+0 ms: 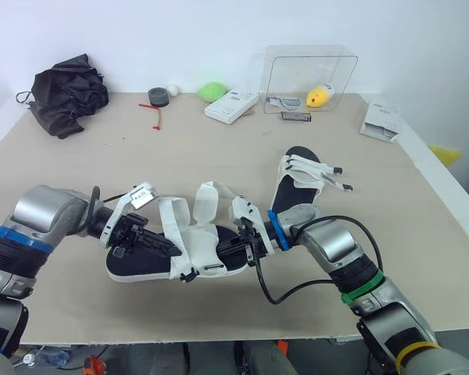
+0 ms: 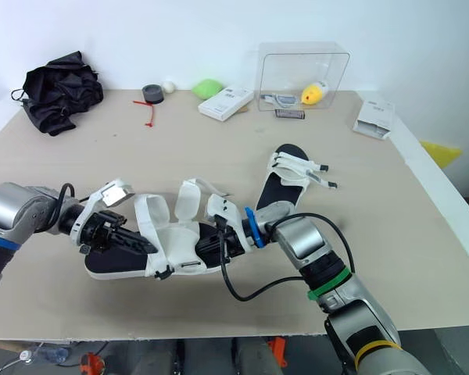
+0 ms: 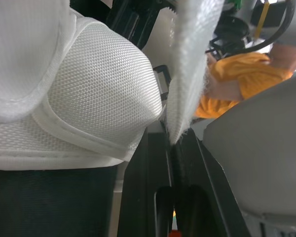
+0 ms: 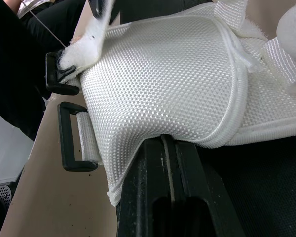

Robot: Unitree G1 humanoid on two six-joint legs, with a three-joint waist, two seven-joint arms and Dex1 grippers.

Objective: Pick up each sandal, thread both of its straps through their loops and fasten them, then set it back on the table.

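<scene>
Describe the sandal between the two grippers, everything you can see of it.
The near sandal has a black sole, white woven-mesh flaps and black plastic loops. It lies near the table's front edge, straps open and standing up. The left gripper pinches one strap tip; the right gripper touches a flap.

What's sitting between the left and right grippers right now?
The near sandal: its white upper fills the gap between the left gripper and right gripper, with its straps standing unfastened. The left eye view shows it.
</scene>
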